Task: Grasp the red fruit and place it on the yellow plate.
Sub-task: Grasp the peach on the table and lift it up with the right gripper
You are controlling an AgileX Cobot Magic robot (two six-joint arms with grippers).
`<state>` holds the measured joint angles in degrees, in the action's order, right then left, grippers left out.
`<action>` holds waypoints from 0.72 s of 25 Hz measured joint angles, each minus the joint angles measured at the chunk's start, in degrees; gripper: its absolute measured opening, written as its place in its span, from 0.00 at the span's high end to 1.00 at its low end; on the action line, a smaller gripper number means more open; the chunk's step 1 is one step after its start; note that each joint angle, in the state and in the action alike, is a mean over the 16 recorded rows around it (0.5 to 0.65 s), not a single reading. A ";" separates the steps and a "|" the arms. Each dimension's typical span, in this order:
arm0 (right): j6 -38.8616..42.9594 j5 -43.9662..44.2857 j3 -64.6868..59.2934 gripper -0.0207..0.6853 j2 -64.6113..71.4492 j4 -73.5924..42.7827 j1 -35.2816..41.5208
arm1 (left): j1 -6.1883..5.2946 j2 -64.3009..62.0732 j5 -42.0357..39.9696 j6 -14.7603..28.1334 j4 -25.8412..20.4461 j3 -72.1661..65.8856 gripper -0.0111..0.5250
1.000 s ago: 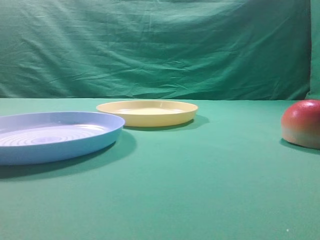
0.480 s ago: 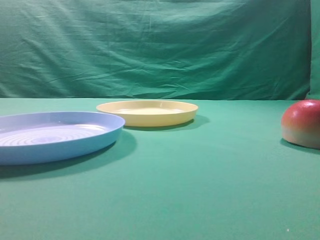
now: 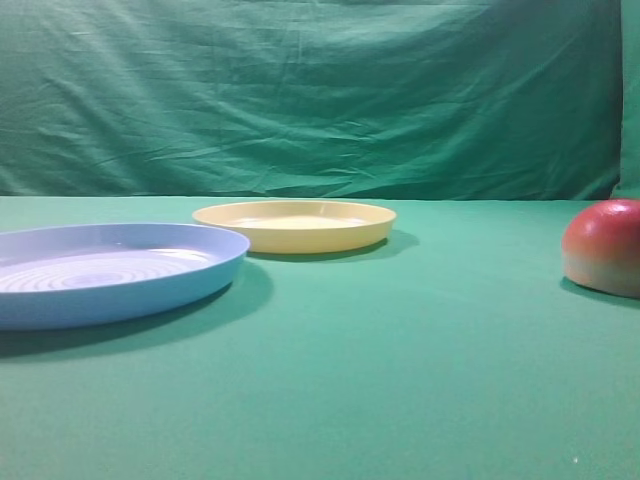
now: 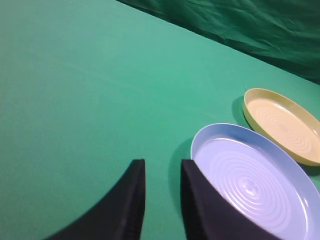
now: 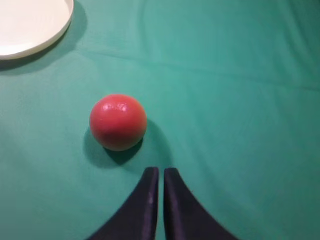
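The red fruit point(image 3: 606, 246) rests on the green cloth at the right edge of the exterior view, partly cut off. In the right wrist view the red fruit point(image 5: 118, 121) lies ahead and to the left of my right gripper point(image 5: 160, 171), which is shut with nothing between its fingers. The yellow plate point(image 3: 295, 224) stands at mid-table with nothing on it. A piece of the yellow plate point(image 5: 31, 22) shows top left in the right wrist view, and the yellow plate point(image 4: 283, 124) also shows beyond the blue plate. My left gripper point(image 4: 162, 162) is open over bare cloth.
A light blue plate with concentric rings point(image 3: 100, 270) sits at the left front, just right of my left gripper's fingers point(image 4: 202, 197). A green backdrop curtain point(image 3: 320, 95) hangs behind the table. Green cloth point(image 3: 400, 380) covers the whole surface.
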<state>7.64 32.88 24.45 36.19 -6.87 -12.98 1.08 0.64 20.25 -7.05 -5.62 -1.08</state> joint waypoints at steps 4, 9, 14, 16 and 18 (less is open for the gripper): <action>-0.95 3.78 1.81 0.97 1.38 0.34 -0.06 | 0.00 0.00 0.00 0.00 0.00 0.00 0.69; -4.87 5.77 3.77 0.97 3.94 2.02 -0.72 | 0.00 0.00 0.00 0.00 0.00 0.00 0.69; -9.45 6.46 6.93 0.97 10.42 3.99 -2.80 | 0.00 0.00 0.00 0.00 0.00 0.00 0.69; -11.32 6.36 8.58 0.97 14.13 4.77 -3.85 | 0.00 0.00 0.00 0.00 0.00 0.00 0.69; -13.01 6.30 10.43 0.97 18.31 5.49 -4.91 | 0.00 0.00 0.00 0.00 0.00 0.00 0.69</action>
<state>-5.37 39.18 34.88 54.49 -1.38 -17.89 1.08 0.64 20.25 -7.05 -5.62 -1.08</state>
